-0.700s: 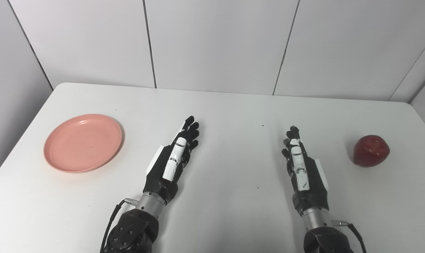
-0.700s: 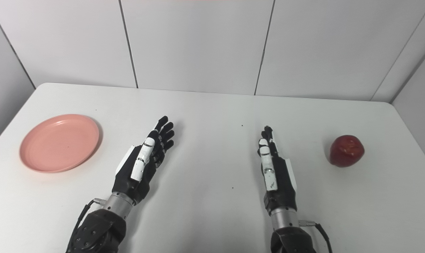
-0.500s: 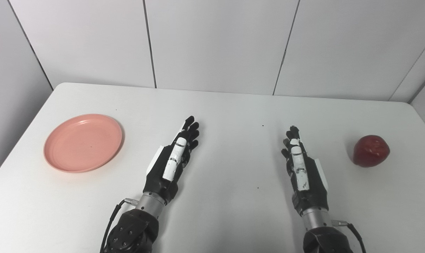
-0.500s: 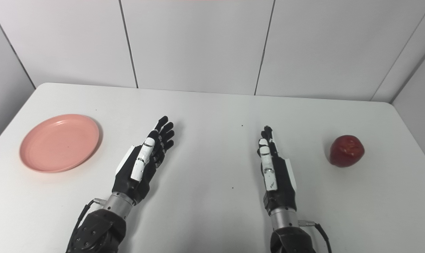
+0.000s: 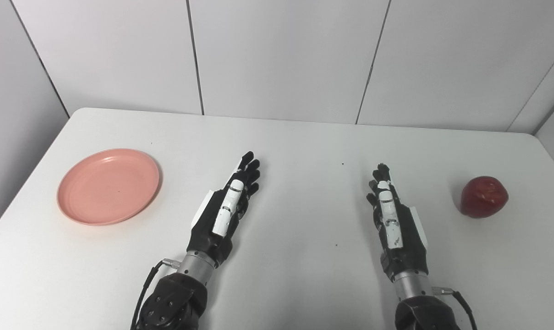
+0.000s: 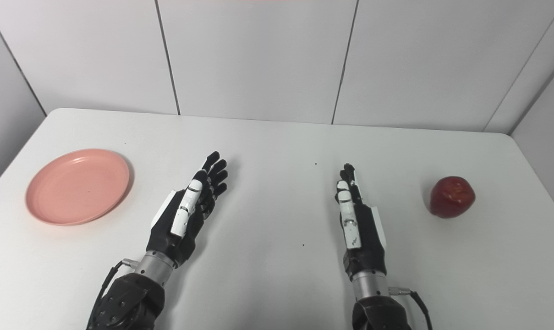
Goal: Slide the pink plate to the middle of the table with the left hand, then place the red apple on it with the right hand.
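A white table [image 6: 277,137] ran from a paneled wall [image 6: 258,55] toward the camera. The plate [image 6: 77,185] lay empty near the table's left edge. The apple [image 6: 452,196] sat near the right edge, well apart from the plate. Between them, toward the near edge, both hands were empty with fingers stretched out toward the wall. The left hand [image 6: 187,215] angled slightly rightward, apart from the plate. The right hand [image 6: 357,220] pointed almost straight ahead, apart from the apple.
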Action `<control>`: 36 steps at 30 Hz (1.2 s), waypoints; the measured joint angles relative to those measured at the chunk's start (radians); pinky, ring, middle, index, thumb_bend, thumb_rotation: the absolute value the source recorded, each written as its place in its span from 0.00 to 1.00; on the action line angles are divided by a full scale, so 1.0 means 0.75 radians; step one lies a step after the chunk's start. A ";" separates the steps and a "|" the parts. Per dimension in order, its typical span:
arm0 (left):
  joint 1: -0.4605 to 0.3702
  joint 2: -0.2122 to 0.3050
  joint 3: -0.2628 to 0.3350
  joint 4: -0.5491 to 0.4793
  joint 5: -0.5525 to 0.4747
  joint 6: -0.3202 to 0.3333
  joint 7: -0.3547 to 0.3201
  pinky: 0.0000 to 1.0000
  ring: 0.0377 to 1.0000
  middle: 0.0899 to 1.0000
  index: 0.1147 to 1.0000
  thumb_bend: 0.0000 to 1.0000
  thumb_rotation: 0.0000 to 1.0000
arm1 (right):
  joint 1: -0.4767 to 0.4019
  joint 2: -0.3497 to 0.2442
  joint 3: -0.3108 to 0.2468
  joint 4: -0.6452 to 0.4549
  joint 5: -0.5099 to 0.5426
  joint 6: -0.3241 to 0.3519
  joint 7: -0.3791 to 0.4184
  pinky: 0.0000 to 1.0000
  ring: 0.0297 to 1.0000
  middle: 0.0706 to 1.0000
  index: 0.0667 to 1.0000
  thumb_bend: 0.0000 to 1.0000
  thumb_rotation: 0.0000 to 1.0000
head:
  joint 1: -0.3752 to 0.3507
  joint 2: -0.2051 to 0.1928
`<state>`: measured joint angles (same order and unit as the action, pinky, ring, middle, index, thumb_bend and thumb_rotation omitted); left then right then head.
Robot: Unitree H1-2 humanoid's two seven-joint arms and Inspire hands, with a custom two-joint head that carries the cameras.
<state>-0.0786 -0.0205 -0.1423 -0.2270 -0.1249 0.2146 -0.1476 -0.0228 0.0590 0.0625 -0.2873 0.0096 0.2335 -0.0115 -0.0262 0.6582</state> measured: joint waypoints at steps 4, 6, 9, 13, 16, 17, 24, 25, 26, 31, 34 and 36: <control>0.002 -0.001 -0.007 0.006 0.001 -0.005 0.000 1.00 1.00 1.00 1.00 0.41 1.00 | 0.002 -0.002 -0.002 0.003 0.003 -0.002 0.000 1.00 1.00 1.00 1.00 0.27 1.00 | 0.033 -0.023; 0.004 -0.005 -0.013 0.017 0.002 -0.013 0.000 1.00 1.00 1.00 1.00 0.40 1.00 | 0.004 -0.007 -0.005 0.009 0.009 -0.003 0.002 1.00 1.00 1.00 1.00 0.29 1.00 | 0.066 -0.041; 0.010 -0.024 -0.024 0.053 0.003 -0.041 0.002 1.00 1.00 1.00 1.00 0.41 1.00 | 0.010 -0.022 -0.016 0.020 0.026 -0.004 0.004 1.00 1.00 1.00 1.00 0.29 1.00 | 0.133 -0.082; 0.014 -0.040 -0.055 0.095 0.018 -0.056 0.003 1.00 1.00 1.00 1.00 0.44 1.00 | 0.014 -0.047 -0.030 0.051 0.044 -0.033 0.007 1.00 1.00 1.00 1.00 0.30 1.00 | 0.208 -0.131; 0.016 -0.049 -0.077 0.108 0.052 -0.062 0.007 1.00 1.00 1.00 1.00 0.44 1.00 | 0.015 -0.060 -0.040 0.080 0.060 -0.074 0.010 1.00 1.00 1.00 1.00 0.30 1.00 | 0.264 -0.170; 0.016 -0.053 -0.081 0.117 0.062 -0.067 0.010 1.00 1.00 1.00 1.00 0.43 1.00 | 0.016 -0.064 -0.044 0.090 0.064 -0.076 0.011 1.00 1.00 1.00 1.00 0.30 1.00 | 0.276 -0.180; 0.017 -0.072 -0.089 0.158 0.093 -0.103 0.015 1.00 1.00 1.00 1.00 0.44 1.00 | 0.021 -0.071 -0.057 0.135 0.089 -0.113 0.032 1.00 1.00 1.00 1.00 0.29 1.00 | 0.305 -0.209; 0.017 -0.072 -0.090 0.159 0.094 -0.105 0.015 1.00 1.00 1.00 1.00 0.44 1.00 | 0.021 -0.072 -0.057 0.136 0.091 -0.114 0.035 1.00 1.00 1.00 1.00 0.28 1.00 | 0.311 -0.215; 0.017 -0.072 -0.091 0.163 0.096 -0.110 0.015 1.00 1.00 1.00 1.00 0.43 1.00 | 0.021 -0.072 -0.058 0.136 0.094 -0.116 0.038 1.00 1.00 1.00 1.00 0.27 1.00 | 0.315 -0.219; 0.016 -0.072 -0.092 0.182 0.096 -0.121 0.012 1.00 1.00 1.00 1.00 0.41 1.00 | 0.021 -0.080 -0.059 0.143 0.107 -0.152 0.053 1.00 1.00 1.00 1.00 0.25 1.00 | 0.331 -0.233; 0.016 -0.071 -0.090 0.182 0.096 -0.121 0.011 1.00 1.00 1.00 1.00 0.42 1.00 | 0.020 -0.080 -0.061 0.159 0.114 -0.168 0.055 1.00 1.00 1.00 1.00 0.25 1.00 | 0.346 -0.244; 0.016 -0.071 -0.087 0.182 0.096 -0.121 0.010 1.00 1.00 1.00 1.00 0.42 1.00 | 0.021 -0.080 -0.063 0.179 0.115 -0.169 0.054 1.00 1.00 1.00 1.00 0.26 1.00 | 0.346 -0.244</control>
<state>-0.0669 -0.0739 -0.2078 -0.0904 -0.0532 0.1240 -0.1398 -0.0071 -0.0006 0.0151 -0.1532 0.0956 0.1068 0.0294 0.2332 0.4755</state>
